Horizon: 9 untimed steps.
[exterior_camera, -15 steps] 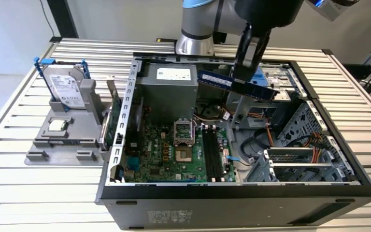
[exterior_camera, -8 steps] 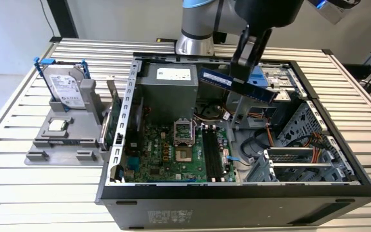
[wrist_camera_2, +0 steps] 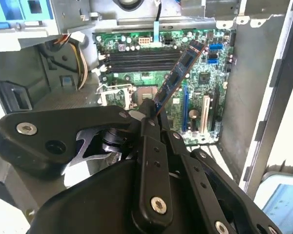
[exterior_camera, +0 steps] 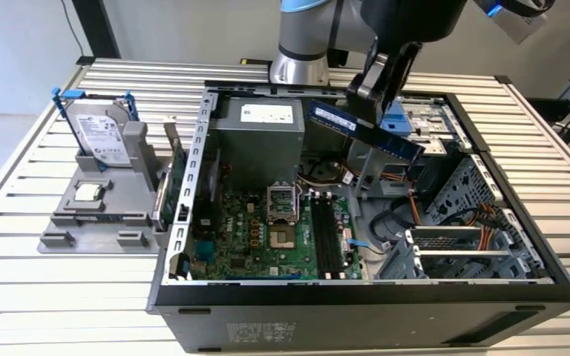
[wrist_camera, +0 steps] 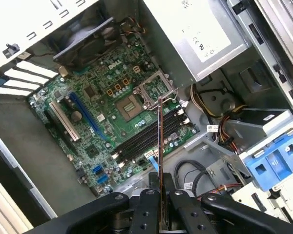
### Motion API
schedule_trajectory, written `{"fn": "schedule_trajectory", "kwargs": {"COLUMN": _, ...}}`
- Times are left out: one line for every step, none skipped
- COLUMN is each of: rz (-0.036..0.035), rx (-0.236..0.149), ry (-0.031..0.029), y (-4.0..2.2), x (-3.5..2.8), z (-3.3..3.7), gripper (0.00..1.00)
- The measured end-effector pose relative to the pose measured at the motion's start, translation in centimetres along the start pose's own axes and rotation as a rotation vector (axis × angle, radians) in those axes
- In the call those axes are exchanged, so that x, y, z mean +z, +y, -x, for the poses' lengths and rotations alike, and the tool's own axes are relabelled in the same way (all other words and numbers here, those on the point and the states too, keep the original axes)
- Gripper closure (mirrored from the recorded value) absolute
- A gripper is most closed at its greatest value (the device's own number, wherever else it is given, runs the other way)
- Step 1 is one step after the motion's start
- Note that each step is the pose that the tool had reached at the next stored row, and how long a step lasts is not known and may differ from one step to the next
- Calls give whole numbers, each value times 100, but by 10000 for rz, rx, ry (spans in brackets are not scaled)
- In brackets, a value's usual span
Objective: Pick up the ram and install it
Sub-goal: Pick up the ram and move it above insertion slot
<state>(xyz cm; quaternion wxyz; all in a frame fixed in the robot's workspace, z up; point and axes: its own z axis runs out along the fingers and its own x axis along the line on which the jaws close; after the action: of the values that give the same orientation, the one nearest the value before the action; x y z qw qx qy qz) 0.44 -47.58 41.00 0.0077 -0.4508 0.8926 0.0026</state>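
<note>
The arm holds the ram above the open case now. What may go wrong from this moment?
1. The ram, clamped in the gripper, hangs tilted above the case in the exterior view, not lined up with the memory slots; lowered so, one end may meet them first and jam.
2. The processor socket lies right beside those slots, so a small sideways error may strike it.

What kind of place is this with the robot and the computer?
Probably a robot lab bench for assembling computers. An open black computer case lies on a pale slatted metal table, a grey plastic stand holds spare parts, and the arm's black gripper holds the long thin dark ram.
</note>
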Motion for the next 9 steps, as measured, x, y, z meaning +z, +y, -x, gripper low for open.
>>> {"fn": "schedule_trajectory", "kwargs": {"rz": -2, "rx": 163, "ry": 0, "y": 0, "x": 0, "z": 0, "gripper": 100}}
{"fn": "schedule_trajectory", "kwargs": {"rz": -5, "rx": 321, "ry": 0, "y": 0, "x": 0, "z": 0, "gripper": 100}}
{"fn": "schedule_trajectory", "kwargs": {"rz": -7, "rx": 471, "ry": 1, "y": 0, "x": 0, "z": 0, "gripper": 100}}
{"fn": "schedule_trajectory", "kwargs": {"rz": -10, "rx": 642, "ry": 1, "y": 0, "x": 0, "z": 0, "gripper": 100}}
{"fn": "schedule_trajectory", "kwargs": {"rz": -13, "rx": 791, "ry": 3, "y": 0, "x": 0, "z": 0, "gripper": 100}}
{"fn": "schedule_trajectory", "kwargs": {"rz": -15, "rx": 942, "ry": 2, "y": 0, "x": 0, "z": 0, "gripper": 100}}
{"fn": "schedule_trajectory", "kwargs": {"rz": -18, "rx": 1099, "ry": 2, "y": 0, "x": 0, "z": 0, "gripper": 100}}
{"fn": "schedule_trajectory", "kwargs": {"rz": -20, "rx": 1259, "ry": 3, "y": 0, "x": 0, "z": 0, "gripper": 100}}
{"fn": "schedule_trajectory", "kwargs": {"rz": -23, "rx": 1411, "ry": 3, "y": 0, "x": 0, "z": 0, "gripper": 100}}
